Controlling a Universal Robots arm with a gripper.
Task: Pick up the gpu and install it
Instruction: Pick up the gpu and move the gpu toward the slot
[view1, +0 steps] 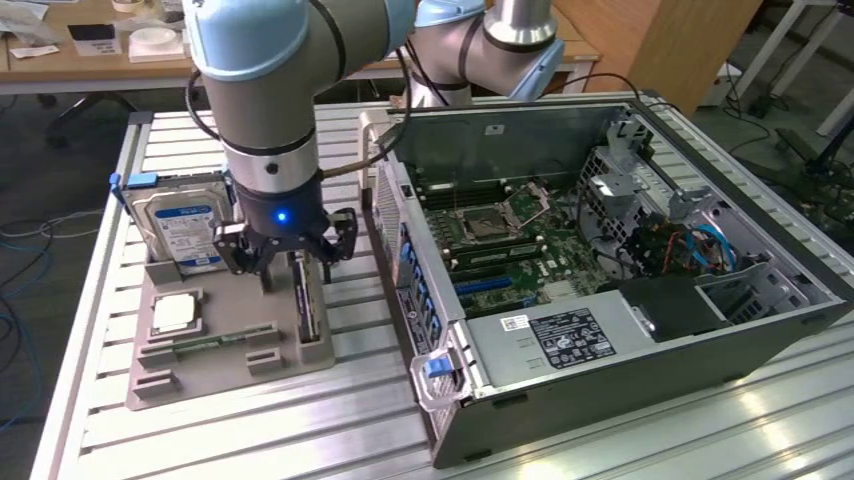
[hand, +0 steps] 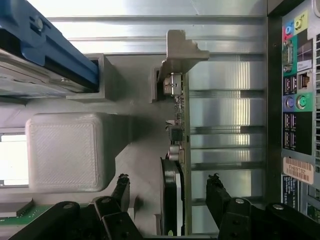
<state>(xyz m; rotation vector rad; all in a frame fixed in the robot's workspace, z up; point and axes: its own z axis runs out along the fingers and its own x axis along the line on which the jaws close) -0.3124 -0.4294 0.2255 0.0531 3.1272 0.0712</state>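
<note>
Your gripper (view1: 296, 262) hangs right over the gpu (view1: 307, 300), jaws spread wide. In the wrist view, the gripper (hand: 168, 180) has a finger on each side of the gpu (hand: 180, 115) at its fan end, with a gap on both sides, so nothing is gripped. The card stands on edge in the grey holder (view1: 200, 370), beside the open computer case (view1: 601, 260). On the exterior view's left, the hard drive (view1: 180, 225) stands upright and the CPU chip (view1: 176, 313) lies flat.
</note>
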